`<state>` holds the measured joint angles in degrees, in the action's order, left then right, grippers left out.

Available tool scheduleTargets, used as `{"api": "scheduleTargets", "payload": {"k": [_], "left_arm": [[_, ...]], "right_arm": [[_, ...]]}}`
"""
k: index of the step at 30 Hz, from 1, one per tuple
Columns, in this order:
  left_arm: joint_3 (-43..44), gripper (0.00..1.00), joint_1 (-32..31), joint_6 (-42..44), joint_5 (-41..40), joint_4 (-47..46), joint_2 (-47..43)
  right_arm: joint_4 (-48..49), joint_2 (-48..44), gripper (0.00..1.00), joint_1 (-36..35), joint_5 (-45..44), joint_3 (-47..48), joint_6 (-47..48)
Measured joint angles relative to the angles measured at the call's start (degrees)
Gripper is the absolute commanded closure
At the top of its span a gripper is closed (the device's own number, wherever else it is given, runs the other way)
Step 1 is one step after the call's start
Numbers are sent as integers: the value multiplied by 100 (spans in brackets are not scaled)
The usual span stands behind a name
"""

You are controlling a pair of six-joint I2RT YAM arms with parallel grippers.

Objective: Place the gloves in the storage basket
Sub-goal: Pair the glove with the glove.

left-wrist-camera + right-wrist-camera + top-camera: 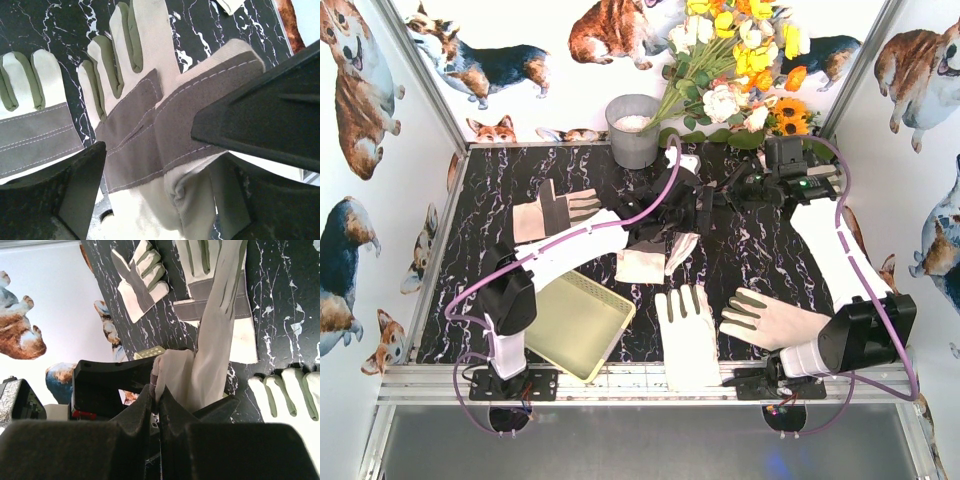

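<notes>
Pale-green basket [582, 322] beside left arm [565, 252], right hand [156, 395] pinching glove [215, 340], left hand [147, 137] wide.

1. Table top [490, 190]: black surface with white marble veining, seen in all three views.
2. Grey metal bucket [633, 135]: stands upright at 12 o'clock on the table, by the back wall, with white contents showing at its mouth.
3. Bouquet [740, 60]: yellow, white and orange flowers with green leaves at 1 o'clock, stems slanting down toward the bucket.
4. Walls [365, 90]: white panels printed with corgi dogs, at 9, 12 and 3 o'clock.
5. Aluminium rail [430, 385]: runs along the table edge at 6 o'clock.
</notes>
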<state>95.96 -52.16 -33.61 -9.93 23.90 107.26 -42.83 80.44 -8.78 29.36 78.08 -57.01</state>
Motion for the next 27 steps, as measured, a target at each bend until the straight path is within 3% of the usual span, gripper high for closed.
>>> {"api": "scheduleTargets", "payload": {"k": [8,14,18,20,25,27], "left_arm": [[468,54,-4,144,-26,251,302],[907,82,-13,262,-24,505,568],[1016,93,-26,273,7,590,619],[1016,100,-28,258,7,627,619],[1005,100,-17,127,-94,776,610],[914,100,33,9,-109,789,557]], "right_arm": [[153,-24,100,4,-92,-177,-125],[249,-22,100,31,-138,-216,-155],[389,-22,88,26,-61,-284,-149],[422,-22,77,22,-2,-297,-120],[603,-44,48,68,142,-297,26],[684,-87,41,146,273,-299,72]]}}
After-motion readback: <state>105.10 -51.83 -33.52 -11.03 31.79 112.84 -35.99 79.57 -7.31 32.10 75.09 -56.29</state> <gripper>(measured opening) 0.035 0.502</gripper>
